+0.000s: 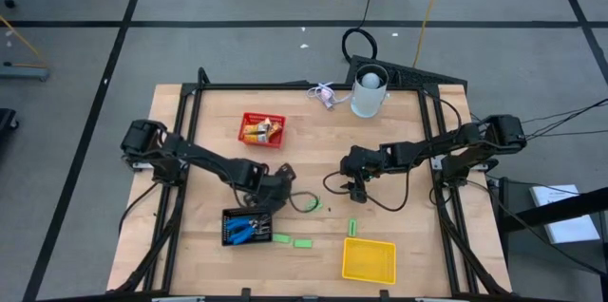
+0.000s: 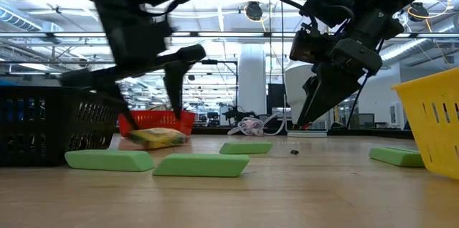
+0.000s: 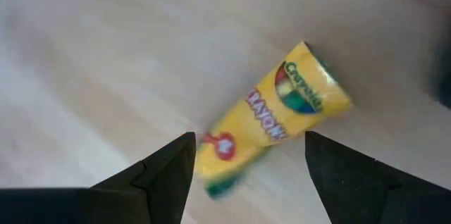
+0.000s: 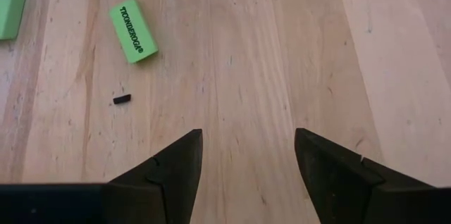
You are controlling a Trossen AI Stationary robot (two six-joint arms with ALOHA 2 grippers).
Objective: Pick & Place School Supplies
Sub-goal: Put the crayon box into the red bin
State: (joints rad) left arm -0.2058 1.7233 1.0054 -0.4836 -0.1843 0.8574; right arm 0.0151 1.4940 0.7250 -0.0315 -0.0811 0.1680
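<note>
Left wrist view: left gripper [image 3: 246, 164] open above crayon box [image 3: 275, 115].

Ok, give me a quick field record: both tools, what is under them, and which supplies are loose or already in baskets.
left tool: open, above a yellow crayon box on the table, not gripping it
right tool: open, empty, over bare wood
loose items: green erasers near the black basket, one above the yellow basket
red basket: holds yellow-orange items
black basket: holds blue-handled scissors
yellow basket: appears empty
</note>
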